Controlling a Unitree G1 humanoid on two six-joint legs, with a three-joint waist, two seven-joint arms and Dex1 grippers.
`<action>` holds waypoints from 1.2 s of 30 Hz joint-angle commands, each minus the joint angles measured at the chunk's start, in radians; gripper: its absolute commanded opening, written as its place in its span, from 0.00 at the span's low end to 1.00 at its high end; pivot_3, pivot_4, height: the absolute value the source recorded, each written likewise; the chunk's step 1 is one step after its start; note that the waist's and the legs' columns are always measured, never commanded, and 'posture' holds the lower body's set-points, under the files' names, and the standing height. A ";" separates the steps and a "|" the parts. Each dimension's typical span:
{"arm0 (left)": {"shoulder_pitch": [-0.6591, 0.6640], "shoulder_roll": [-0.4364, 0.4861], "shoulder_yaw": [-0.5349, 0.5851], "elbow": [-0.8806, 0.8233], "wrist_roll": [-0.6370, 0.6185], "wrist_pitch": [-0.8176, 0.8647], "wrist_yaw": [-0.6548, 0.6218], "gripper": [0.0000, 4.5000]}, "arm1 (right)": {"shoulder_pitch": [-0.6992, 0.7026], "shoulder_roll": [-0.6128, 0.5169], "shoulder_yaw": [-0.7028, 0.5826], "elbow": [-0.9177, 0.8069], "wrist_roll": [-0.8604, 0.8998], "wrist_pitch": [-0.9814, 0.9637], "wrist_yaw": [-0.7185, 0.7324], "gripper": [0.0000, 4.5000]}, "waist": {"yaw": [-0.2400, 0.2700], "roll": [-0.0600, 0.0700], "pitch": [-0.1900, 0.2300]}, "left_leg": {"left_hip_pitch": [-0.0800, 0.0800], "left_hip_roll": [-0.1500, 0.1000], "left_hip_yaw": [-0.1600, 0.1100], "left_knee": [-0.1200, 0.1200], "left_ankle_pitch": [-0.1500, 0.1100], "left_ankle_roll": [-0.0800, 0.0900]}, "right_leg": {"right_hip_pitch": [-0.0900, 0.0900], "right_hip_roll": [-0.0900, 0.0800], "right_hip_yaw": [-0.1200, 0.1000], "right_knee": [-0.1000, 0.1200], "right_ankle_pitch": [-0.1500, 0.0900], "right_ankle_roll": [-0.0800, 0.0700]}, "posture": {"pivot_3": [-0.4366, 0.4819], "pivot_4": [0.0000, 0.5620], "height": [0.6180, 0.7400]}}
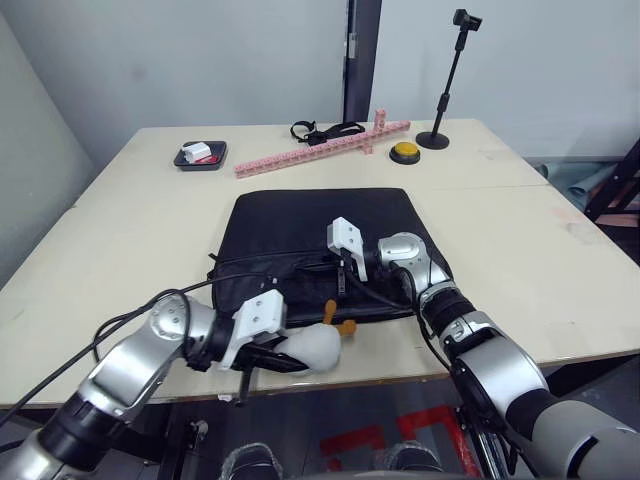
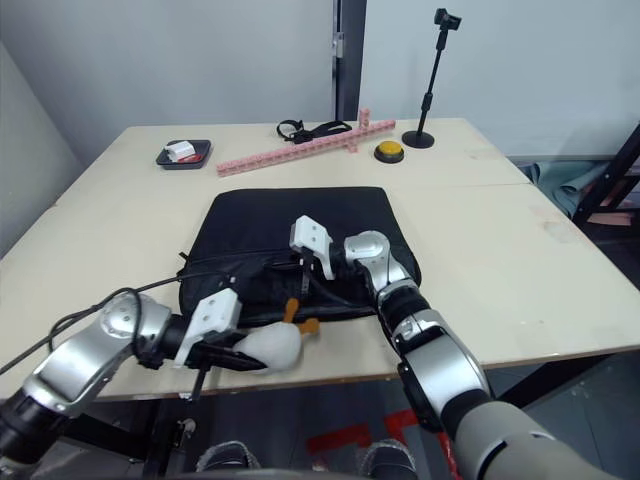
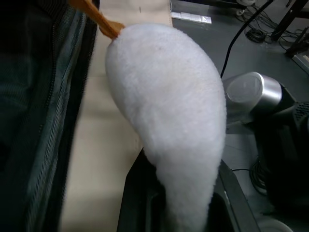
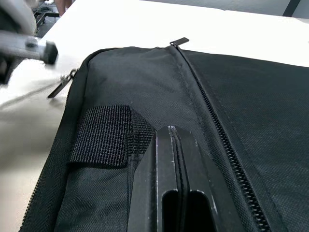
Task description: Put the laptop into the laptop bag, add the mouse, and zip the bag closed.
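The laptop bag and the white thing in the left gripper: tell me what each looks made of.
The laptop bag looks like matte black woven fabric, probably nylon or polyester: a fine weave shows, with a coil zipper and a rough hook-and-loop patch. The white thing held in the left gripper looks like soft plush, with a short fuzzy nap and no shine; its orange parts look smooth, perhaps felt or plastic.

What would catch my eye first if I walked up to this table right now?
Probably the big black laptop bag lying flat in the middle of the table, with the right gripper resting on its top, fingers closed together. Next, at the table's near edge, the left gripper holds a plump white fuzzy toy with orange parts, right beside the bag. At the far side lies a long pink block strip.
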 commanded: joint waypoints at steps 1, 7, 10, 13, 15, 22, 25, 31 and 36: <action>-0.037 -0.036 -0.044 0.042 0.041 -0.040 0.004 0.01 | 0.009 -0.001 0.007 0.037 -0.018 0.020 0.000 0.00 | 0.000 0.000 0.000 | 0.000 0.000 0.000 0.000 0.000 0.000 | 0.000 0.000 0.000 0.000 0.000 0.000 | 0.48 0.27 1.00; -0.116 -0.117 -0.098 0.137 0.098 -0.061 0.016 0.01 | 0.001 -0.002 0.008 0.039 -0.021 0.016 -0.001 0.00 | 0.002 0.001 -0.001 | 0.000 0.000 0.000 0.000 0.000 0.000 | 0.001 0.000 0.000 0.000 0.000 0.000 | 0.48 0.27 1.00; -0.129 -0.136 -0.106 0.146 0.105 -0.059 0.016 0.01 | 0.000 -0.007 0.007 0.039 -0.021 0.016 0.002 0.00 | 0.002 0.001 -0.001 | 0.000 0.000 0.000 0.000 0.000 0.000 | 0.000 0.000 0.000 0.000 0.000 0.000 | 0.48 0.27 1.00; -0.134 -0.142 -0.106 0.152 0.109 -0.053 0.008 0.01 | 0.002 -0.010 0.007 0.040 -0.021 0.015 0.003 0.00 | 0.003 0.002 -0.001 | 0.000 0.000 0.000 0.000 0.000 0.000 | 0.000 0.000 0.000 0.000 0.000 0.000 | 0.48 0.27 1.00; -0.137 -0.143 -0.105 0.155 0.109 -0.049 0.004 0.01 | 0.003 -0.010 0.007 0.038 -0.022 0.016 0.003 0.00 | 0.003 0.002 -0.001 | 0.000 0.000 0.000 0.000 0.000 0.000 | 0.001 0.000 0.000 0.000 0.000 0.000 | 0.48 0.27 1.00; -0.137 -0.140 -0.089 0.154 0.106 -0.056 -0.001 0.36 | -0.001 -0.003 0.010 0.046 -0.025 0.013 -0.003 0.00 | 0.002 0.002 -0.001 | 0.000 0.000 0.000 0.000 0.000 0.000 | 0.000 0.000 0.000 0.000 0.000 0.000 | 0.48 0.27 1.00; -0.135 -0.142 -0.071 0.151 0.103 -0.059 0.010 0.60 | -0.002 -0.001 0.011 0.045 -0.026 0.011 -0.004 0.00 | 0.002 0.002 -0.001 | 0.000 0.000 0.000 0.000 0.000 0.000 | 0.000 0.000 0.000 0.000 0.000 0.000 | 0.48 0.27 1.00; -0.123 -0.136 -0.044 0.126 0.087 -0.050 0.031 0.99 | 0.002 -0.004 0.013 0.047 -0.029 0.006 0.001 0.00 | 0.001 0.002 -0.001 | 0.000 0.000 0.000 0.000 0.000 0.000 | 0.000 0.000 0.000 0.000 0.000 0.000 | 0.48 0.27 1.00; -0.121 -0.121 -0.017 0.091 0.071 -0.040 0.045 0.99 | -0.003 -0.003 0.011 0.053 -0.029 0.005 0.003 0.00 | 0.002 0.003 -0.001 | 0.000 0.000 0.000 0.000 0.000 0.000 | 0.000 0.000 0.000 0.000 0.000 0.000 | 0.48 0.27 1.00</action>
